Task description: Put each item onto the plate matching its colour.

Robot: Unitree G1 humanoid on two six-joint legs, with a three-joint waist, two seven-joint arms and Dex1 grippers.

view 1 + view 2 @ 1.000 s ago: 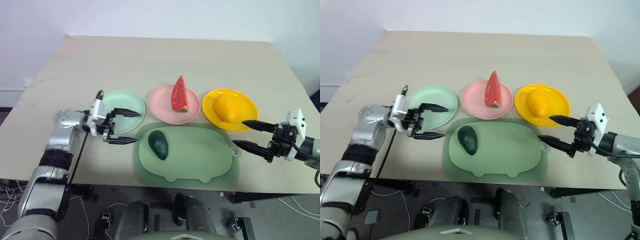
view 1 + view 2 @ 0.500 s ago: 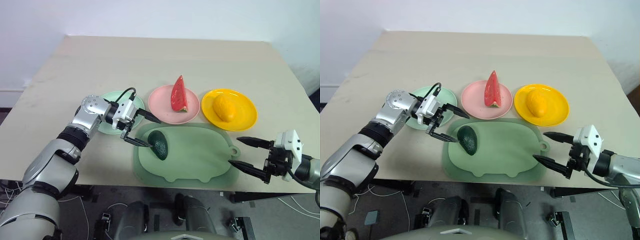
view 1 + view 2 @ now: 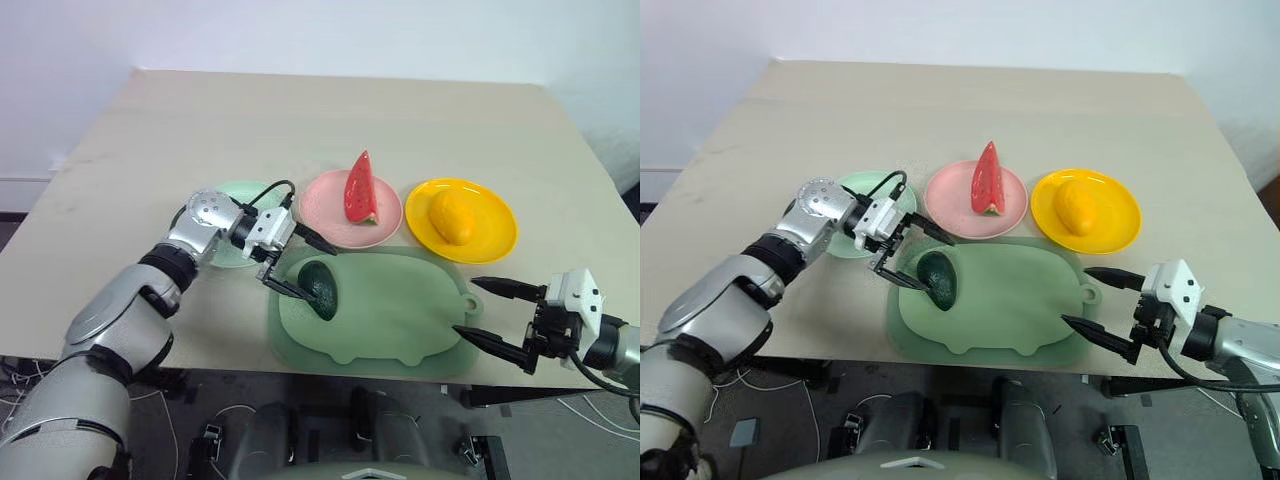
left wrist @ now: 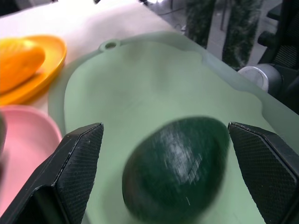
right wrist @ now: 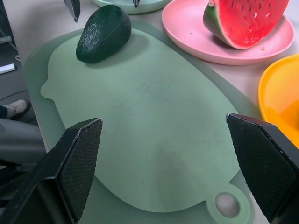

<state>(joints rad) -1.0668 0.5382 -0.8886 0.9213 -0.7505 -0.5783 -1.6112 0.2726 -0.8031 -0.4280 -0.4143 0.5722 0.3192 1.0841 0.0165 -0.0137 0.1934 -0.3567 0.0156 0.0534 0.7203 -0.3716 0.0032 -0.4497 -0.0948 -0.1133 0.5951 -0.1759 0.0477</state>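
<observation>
Jaws of the right gripper (image 3: 490,313) stand wide apart with nothing between them, at the near edge of the counter (image 3: 300,120) toward its right corner, and they point at the tab end of the pig-shaped mat (image 3: 400,310). This pale green mat lies flat along the near edge, about in the middle of it. On the left part of the mat lies the dark green avocado (image 3: 320,287), on its side. The left gripper (image 3: 303,267) reaches in from the left side, low over the mat; its jaws are also wide apart, one finger on each side of the avocado, and in the left wrist view I cannot see that they touch it. Behind the mat, a little more far from the near edge, three plates stand in one row. The mint green plate (image 3: 232,192) is on the left, partly hidden by the left arm, and I see nothing on its visible part. The pink plate (image 3: 325,207) in the middle carries the red watermelon wedge (image 3: 359,187), which stands upright with the rind down. The yellow plate (image 3: 490,215) on the right carries the yellow mango (image 3: 452,216), lying on its side.
</observation>
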